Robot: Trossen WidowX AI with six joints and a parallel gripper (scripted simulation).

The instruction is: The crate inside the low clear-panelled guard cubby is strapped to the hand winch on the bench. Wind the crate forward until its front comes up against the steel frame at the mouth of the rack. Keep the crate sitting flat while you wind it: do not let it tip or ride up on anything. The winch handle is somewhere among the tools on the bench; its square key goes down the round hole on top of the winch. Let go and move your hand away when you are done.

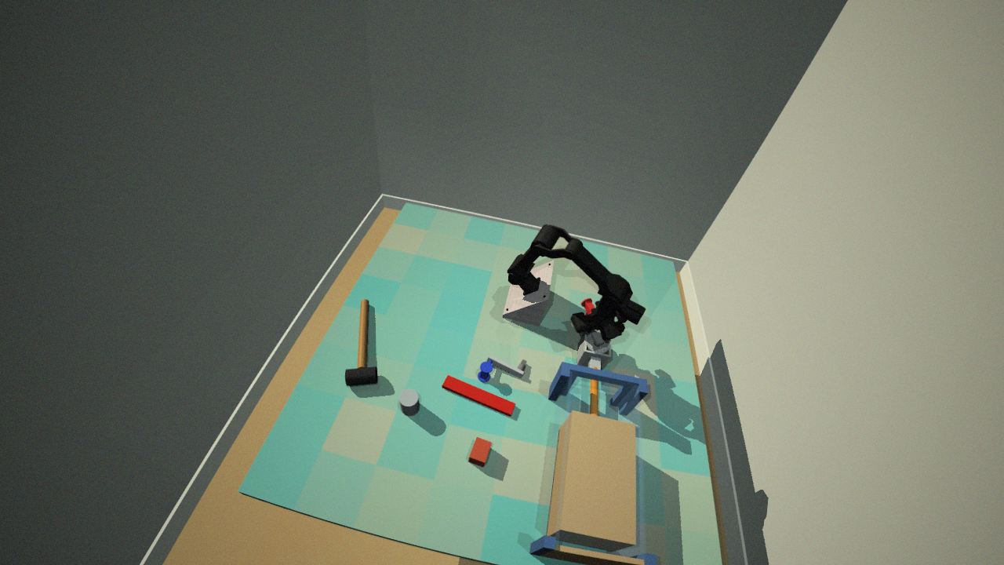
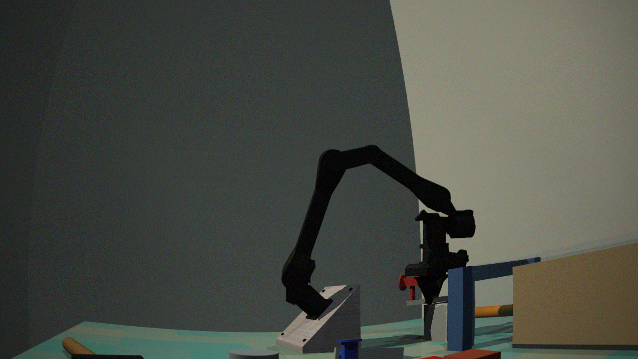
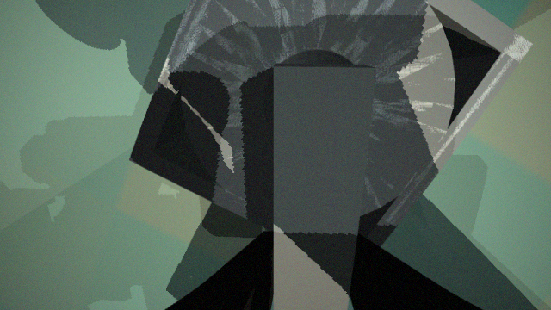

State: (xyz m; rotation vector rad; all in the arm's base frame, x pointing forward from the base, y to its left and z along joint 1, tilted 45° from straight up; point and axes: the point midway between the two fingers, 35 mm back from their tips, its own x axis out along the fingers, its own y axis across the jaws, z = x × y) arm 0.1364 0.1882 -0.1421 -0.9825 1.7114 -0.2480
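Note:
My gripper (image 1: 596, 334) (image 2: 430, 301) (image 3: 310, 244) is shut on the grey arm of the red-knobbed winch handle (image 1: 587, 305) (image 2: 412, 292) (image 3: 323, 151), above the winch (image 1: 593, 353) (image 2: 439, 323). The handle's arm lies level, low over the winch top, its end over the dark round hole; the square key is hidden. The tan crate (image 1: 600, 477) (image 2: 575, 299) sits flat in the clear-panelled cubby. An orange strap (image 1: 594, 402) (image 2: 486, 311) runs from the crate towards the winch. A gap separates the crate's front from the blue frame (image 1: 624, 380) (image 2: 459, 307).
A grey crank with a blue knob (image 1: 485, 367) (image 2: 348, 348) lies left of the frame. A long red bar (image 1: 478, 395), a red block (image 1: 479, 450), a grey cylinder (image 1: 409, 402) and a mallet (image 1: 361, 377) lie farther left. The arm's wedge base (image 2: 334, 319) stands behind.

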